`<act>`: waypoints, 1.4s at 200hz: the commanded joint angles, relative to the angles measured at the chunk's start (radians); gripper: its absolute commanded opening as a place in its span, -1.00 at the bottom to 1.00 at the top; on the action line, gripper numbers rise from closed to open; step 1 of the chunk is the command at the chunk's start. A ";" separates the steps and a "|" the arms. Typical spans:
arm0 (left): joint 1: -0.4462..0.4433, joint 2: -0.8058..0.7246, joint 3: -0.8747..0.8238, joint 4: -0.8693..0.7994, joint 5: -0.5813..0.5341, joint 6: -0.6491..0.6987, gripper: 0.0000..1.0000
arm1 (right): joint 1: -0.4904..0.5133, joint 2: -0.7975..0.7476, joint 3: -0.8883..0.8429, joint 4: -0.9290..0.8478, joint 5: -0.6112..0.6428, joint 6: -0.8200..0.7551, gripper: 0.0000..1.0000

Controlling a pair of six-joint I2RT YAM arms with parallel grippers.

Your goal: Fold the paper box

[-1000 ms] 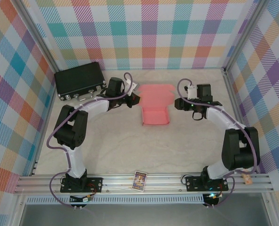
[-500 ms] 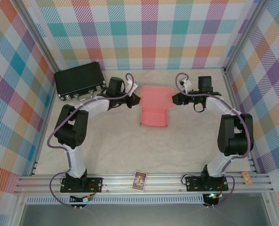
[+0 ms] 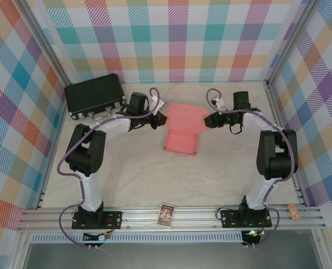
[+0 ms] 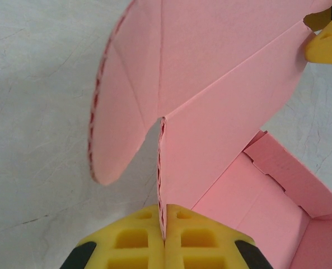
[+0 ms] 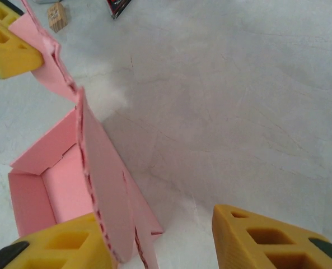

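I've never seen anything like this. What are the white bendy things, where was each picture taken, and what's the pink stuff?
Those are two robot arms bolted to a table. One picture looks down from above; the other two come from a camera on each wrist, showing that arm's yellow tool. The left tool is pinched shut on a flap of the pink paper box, half folded. The right tool is open, one pad beside the flap's other end. A black case sits far left.
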State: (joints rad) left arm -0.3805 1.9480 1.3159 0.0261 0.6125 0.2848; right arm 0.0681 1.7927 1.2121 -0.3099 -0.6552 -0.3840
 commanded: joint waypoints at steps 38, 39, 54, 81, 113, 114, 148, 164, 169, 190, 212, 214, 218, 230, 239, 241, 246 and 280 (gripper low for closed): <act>0.012 0.004 0.017 0.003 0.006 0.004 -1.00 | 0.031 -0.030 -0.007 -0.024 0.037 -0.060 -0.40; 0.012 0.004 0.017 0.003 0.006 0.005 -1.00 | 0.032 -0.030 -0.007 -0.024 0.037 -0.061 -0.40; 0.012 0.003 0.018 0.003 0.006 0.001 -1.00 | 0.035 -0.029 0.001 -0.029 0.040 -0.062 -0.49; 0.015 0.000 0.020 0.008 0.008 -0.010 -0.93 | 0.046 -0.031 0.012 -0.038 0.070 -0.085 -0.66; 0.034 -0.007 0.025 0.038 0.012 -0.063 -0.56 | 0.053 -0.045 0.024 -0.037 0.095 -0.129 -0.74; 0.034 -0.007 0.025 0.039 0.012 -0.066 -0.55 | 0.053 -0.046 0.025 -0.037 0.095 -0.131 -0.74; 0.052 -0.015 0.029 0.050 0.021 -0.096 -0.20 | 0.054 -0.030 0.062 -0.052 0.081 -0.161 -0.82; 0.058 -0.022 0.031 0.033 0.021 -0.092 -0.12 | 0.059 -0.026 0.078 -0.062 0.078 -0.184 -0.83; 0.060 -0.025 0.032 0.027 0.022 -0.084 -0.10 | 0.061 -0.027 0.080 -0.061 0.078 -0.197 -0.84; 0.068 -0.036 0.038 0.003 0.026 -0.070 0.03 | 0.068 -0.030 0.089 -0.055 0.091 -0.228 -0.86; 0.069 -0.047 0.053 -0.051 0.045 -0.026 0.20 | 0.073 -0.022 0.112 -0.067 0.098 -0.243 -0.86; 0.069 -0.049 0.054 -0.056 0.046 -0.021 0.22 | 0.074 -0.022 0.114 -0.068 0.098 -0.246 -0.86; 0.069 -0.050 0.058 -0.064 0.047 -0.014 0.24 | 0.074 -0.021 0.117 -0.071 0.098 -0.252 -0.86; 0.069 -0.056 0.061 -0.087 0.050 0.016 0.32 | 0.079 -0.015 0.125 -0.072 0.100 -0.271 -0.87; 0.069 -0.057 0.071 -0.102 0.046 0.037 0.35 | 0.081 -0.014 0.126 -0.072 0.095 -0.289 -0.87; 0.069 -0.057 0.072 -0.106 0.044 0.041 0.35 | 0.083 -0.013 0.127 -0.073 0.094 -0.292 -0.87; 0.069 -0.056 0.079 -0.118 0.040 0.051 0.36 | 0.086 -0.012 0.129 -0.072 0.090 -0.300 -0.87; 0.069 -0.012 0.171 -0.219 0.038 0.102 0.27 | 0.095 0.017 0.168 -0.104 0.066 -0.327 -0.86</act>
State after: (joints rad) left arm -0.3214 1.9419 1.4025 -0.1055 0.6289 0.3214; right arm 0.1524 1.7851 1.3289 -0.3798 -0.5426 -0.6525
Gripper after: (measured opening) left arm 0.658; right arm 0.068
